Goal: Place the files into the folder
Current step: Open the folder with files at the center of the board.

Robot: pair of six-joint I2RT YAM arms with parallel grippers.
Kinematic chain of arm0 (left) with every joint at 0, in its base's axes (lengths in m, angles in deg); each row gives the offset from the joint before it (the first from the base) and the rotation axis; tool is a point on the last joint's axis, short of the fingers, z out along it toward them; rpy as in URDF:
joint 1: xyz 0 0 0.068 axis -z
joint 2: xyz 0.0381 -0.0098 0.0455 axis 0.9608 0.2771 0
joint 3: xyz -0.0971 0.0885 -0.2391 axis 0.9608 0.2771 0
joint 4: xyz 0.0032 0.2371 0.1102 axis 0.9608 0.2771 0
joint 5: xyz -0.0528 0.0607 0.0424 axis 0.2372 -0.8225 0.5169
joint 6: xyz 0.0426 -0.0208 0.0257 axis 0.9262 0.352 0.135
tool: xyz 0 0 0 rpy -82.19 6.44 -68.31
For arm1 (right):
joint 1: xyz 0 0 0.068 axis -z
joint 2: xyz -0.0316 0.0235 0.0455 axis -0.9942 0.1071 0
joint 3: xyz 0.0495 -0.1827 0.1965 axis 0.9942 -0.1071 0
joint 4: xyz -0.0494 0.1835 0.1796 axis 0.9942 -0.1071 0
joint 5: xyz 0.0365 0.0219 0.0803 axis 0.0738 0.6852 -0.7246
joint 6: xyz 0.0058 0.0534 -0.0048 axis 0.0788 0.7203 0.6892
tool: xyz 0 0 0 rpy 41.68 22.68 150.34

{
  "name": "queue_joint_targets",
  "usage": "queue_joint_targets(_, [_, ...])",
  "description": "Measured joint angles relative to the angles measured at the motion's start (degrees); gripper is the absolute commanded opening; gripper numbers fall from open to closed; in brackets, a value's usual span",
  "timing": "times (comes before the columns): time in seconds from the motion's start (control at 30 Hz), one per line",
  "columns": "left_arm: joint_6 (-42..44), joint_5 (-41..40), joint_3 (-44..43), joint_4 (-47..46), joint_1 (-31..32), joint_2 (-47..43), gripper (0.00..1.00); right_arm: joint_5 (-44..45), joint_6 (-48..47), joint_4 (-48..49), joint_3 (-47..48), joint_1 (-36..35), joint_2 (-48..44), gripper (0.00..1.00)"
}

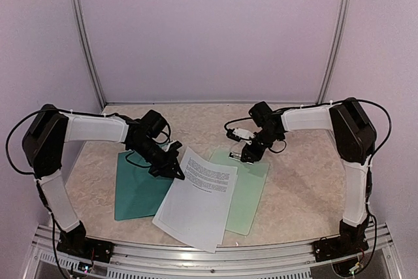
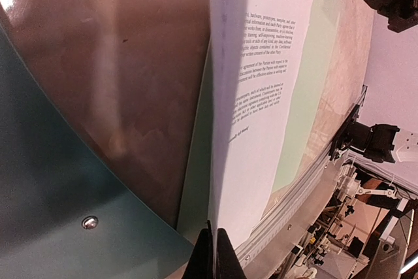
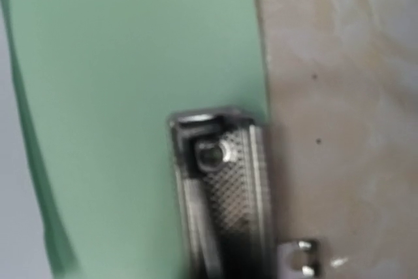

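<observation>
The files (image 1: 199,197) are pinched along their 10 o'clock edge by the left gripper (image 2: 214,241), whose fingers are pressed together on the paper. The folder (image 1: 134,191) lies at 9 o'clock of them, partly overlapped. The right gripper (image 1: 247,156) is set over the clipboard (image 1: 253,191), and its spread cannot be told. With only one edge held, the sheets may be fanned apart or dragged across the folder rather than into it.
</observation>
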Motion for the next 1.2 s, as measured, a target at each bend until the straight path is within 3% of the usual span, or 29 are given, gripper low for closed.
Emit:
queue_joint_targets(0.1, [0.0, 0.0, -0.3, 0.1, 0.0, 0.0, 0.00, 0.3, 0.2, 0.7, -0.8, 0.0, -0.8, 0.49])
queue_joint_targets(0.3, [0.0, 0.0, -0.9, 0.2, 0.0, 0.0, 0.00, 1.4, 0.7, 0.9, -0.7, 0.0, -3.1, 0.54])
queue_joint_targets(0.63, [0.0, 0.0, -1.0, 0.3, 0.0, 0.0, 0.00, 2.3, -0.2, 0.5, 3.3, 0.4, -0.8, 0.45])
queue_joint_targets(0.97, [0.0, 0.0, -1.1, 0.5, 0.1, 0.0, 0.00, -0.9, -1.1, -0.9, 4.3, 1.7, 2.2, 0.46])
queue_joint_targets(1.2, [0.0, 0.0, -1.1, 0.5, 0.1, 0.0, 0.00, -2.0, -1.7, -1.0, 4.3, 1.8, 3.3, 0.38])
